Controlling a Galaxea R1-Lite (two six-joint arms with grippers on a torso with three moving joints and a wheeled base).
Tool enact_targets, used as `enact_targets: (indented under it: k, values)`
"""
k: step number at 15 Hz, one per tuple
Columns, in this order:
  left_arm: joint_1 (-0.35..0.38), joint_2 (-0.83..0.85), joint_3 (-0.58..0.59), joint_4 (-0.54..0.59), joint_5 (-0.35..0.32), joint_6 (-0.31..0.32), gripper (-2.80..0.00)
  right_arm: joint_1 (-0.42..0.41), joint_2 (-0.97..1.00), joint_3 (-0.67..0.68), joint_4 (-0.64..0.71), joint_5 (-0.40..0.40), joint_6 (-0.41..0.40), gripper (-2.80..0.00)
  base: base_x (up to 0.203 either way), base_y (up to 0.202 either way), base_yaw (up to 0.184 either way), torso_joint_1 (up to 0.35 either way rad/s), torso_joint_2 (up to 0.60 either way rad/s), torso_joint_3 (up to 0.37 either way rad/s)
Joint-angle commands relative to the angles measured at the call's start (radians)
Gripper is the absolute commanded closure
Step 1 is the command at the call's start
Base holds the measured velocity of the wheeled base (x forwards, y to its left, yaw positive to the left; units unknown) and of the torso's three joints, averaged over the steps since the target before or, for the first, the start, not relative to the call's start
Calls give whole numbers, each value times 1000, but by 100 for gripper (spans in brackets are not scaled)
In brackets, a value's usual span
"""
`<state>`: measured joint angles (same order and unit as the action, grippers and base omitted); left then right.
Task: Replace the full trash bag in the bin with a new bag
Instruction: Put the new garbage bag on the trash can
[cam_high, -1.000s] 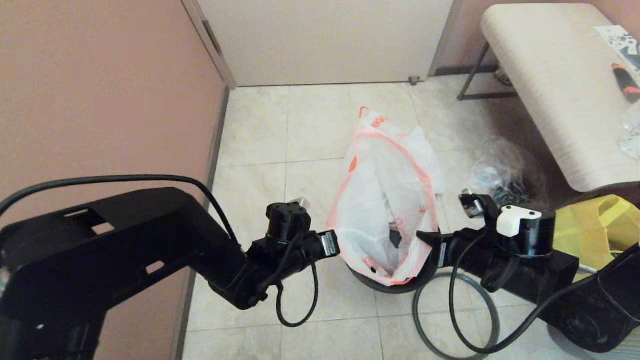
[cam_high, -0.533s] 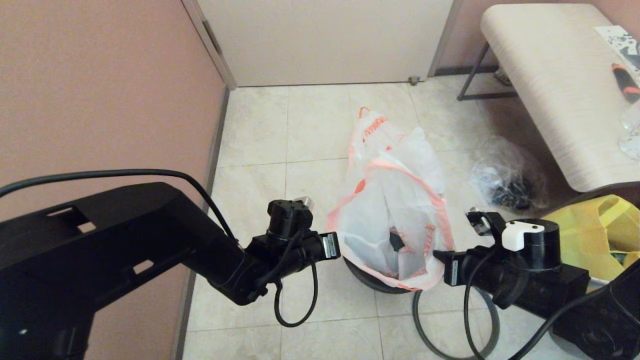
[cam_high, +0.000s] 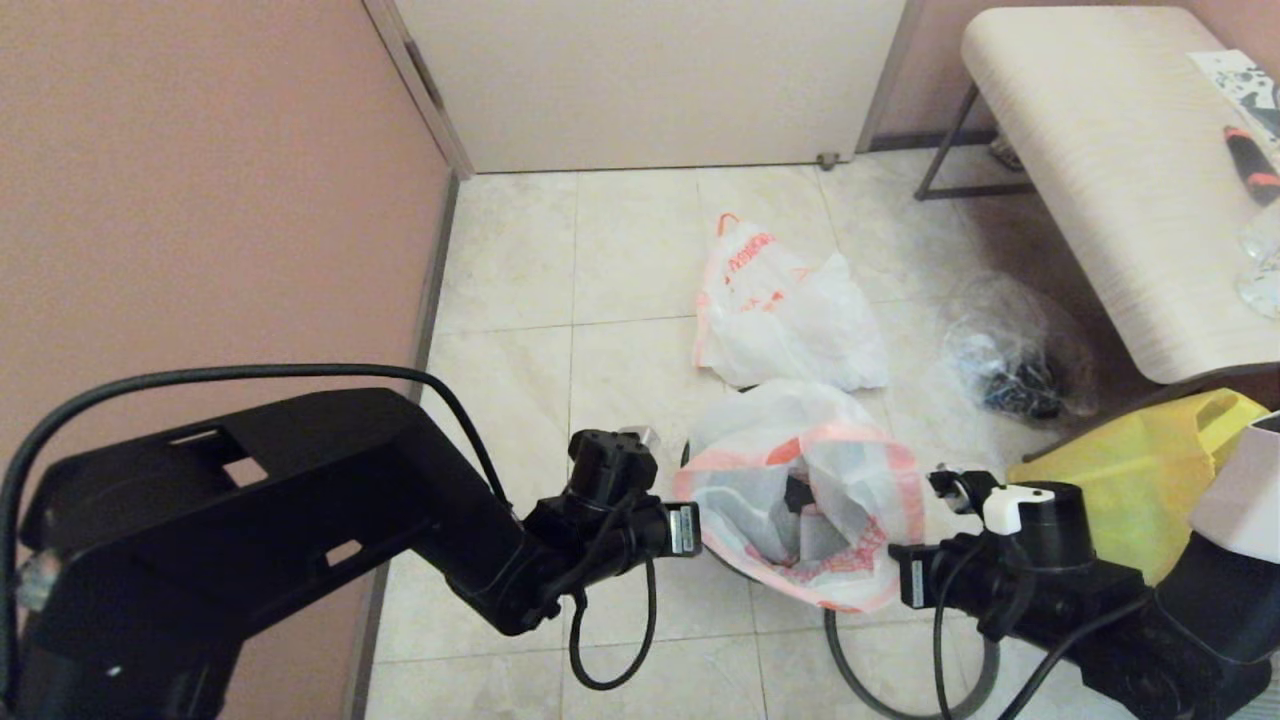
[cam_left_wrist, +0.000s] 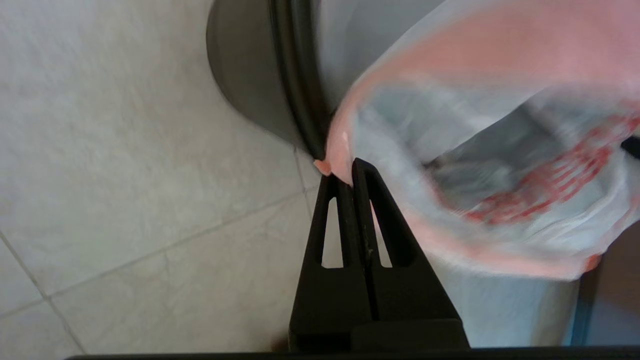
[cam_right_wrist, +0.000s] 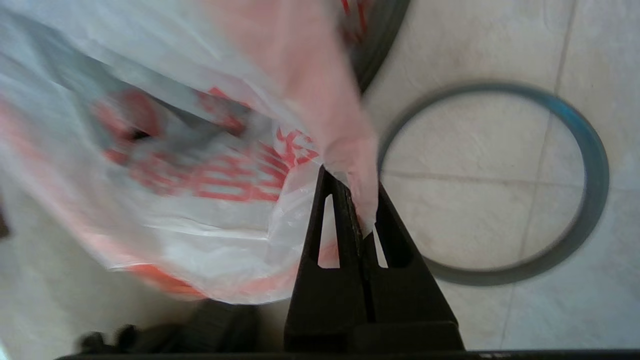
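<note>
While both tools pinch new bag (cam_high: 800, 500) hem — left tool (cam_left_wrist: 345, 172) | right tool (cam_right_wrist: 357, 200) | hoop (cam_right_wrist: 575, 200) beside.

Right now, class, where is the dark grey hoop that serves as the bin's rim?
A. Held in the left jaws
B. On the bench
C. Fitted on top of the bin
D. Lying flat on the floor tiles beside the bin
D: the hoop lies flat on the floor tiles next to the bin, while both arms hold the new bag by its hem over the bin.
</note>
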<state>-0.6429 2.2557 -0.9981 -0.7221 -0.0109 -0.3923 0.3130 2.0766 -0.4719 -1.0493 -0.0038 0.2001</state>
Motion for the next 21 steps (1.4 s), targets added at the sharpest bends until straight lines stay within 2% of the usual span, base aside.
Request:
enact_targets:
  k: [1,4,7,11,14,19,21]
  values:
    - [-9,46,-1,-5,0,-2,0,-10,78,-1,-27,-3,-3,0,0,0,0,0,0,0]
    - [-9,101,-11,-6,0,12,0,-18,195,-20,-112,-10,-40,0,0,0,0,0,0,0]
    - [2,122,-39,-5,2,16,0,-21,301,-134,-160,-89,-104,0,0,0,0,0,0,0]
    - [14,60,-10,-6,2,23,0,-5,293,-216,-166,-102,-137,0,0,0,0,0,0,0]
    - [19,-5,66,-9,0,23,0,61,240,-224,-167,-96,-141,0,0,0,0,0,0,0]
    - [115,-1,101,-23,-3,24,0,131,241,-334,-116,-95,-182,0,0,0,0,0,0,0]
    - [166,38,91,-66,1,78,0,143,255,-432,-16,-94,-183,0,0,0,0,0,0,0]
